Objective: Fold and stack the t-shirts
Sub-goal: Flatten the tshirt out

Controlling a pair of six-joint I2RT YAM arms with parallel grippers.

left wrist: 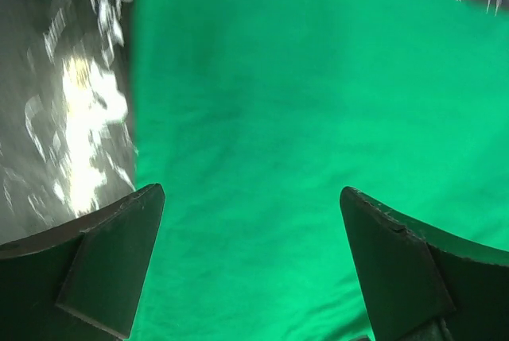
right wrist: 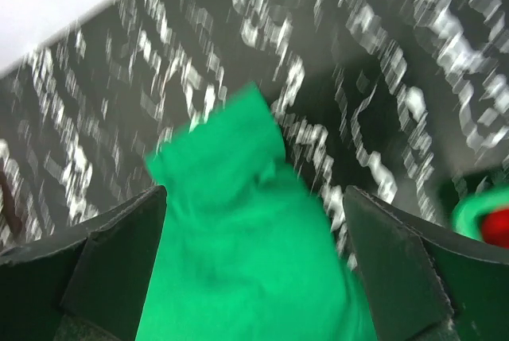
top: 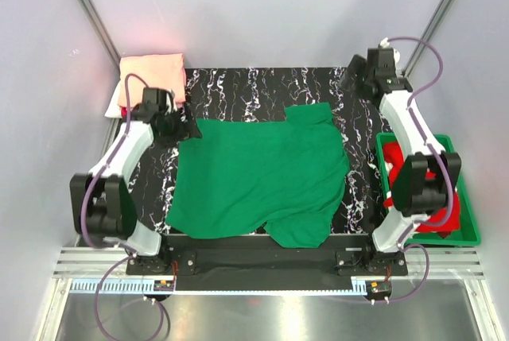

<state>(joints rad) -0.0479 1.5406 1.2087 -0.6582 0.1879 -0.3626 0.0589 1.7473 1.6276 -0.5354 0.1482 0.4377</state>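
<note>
A bright green t-shirt (top: 258,178) lies spread on the black marbled table (top: 238,91), one sleeve at the far right and one at the near edge. It fills the left wrist view (left wrist: 318,118) and shows in the right wrist view (right wrist: 246,230). My left gripper (top: 181,129) is open and empty at the shirt's far left corner. My right gripper (top: 355,79) is open and empty above the far right of the table, away from the shirt. A folded salmon-peach t-shirt (top: 151,71) lies at the far left corner on other folded cloth. A red t-shirt (top: 433,218) lies in the bin.
A rigid green plastic bin (top: 469,214) stands off the table's right side, beside the right arm; its rim shows in the right wrist view (right wrist: 477,206). Grey walls and metal frame posts close in the back. A rail runs along the near edge.
</note>
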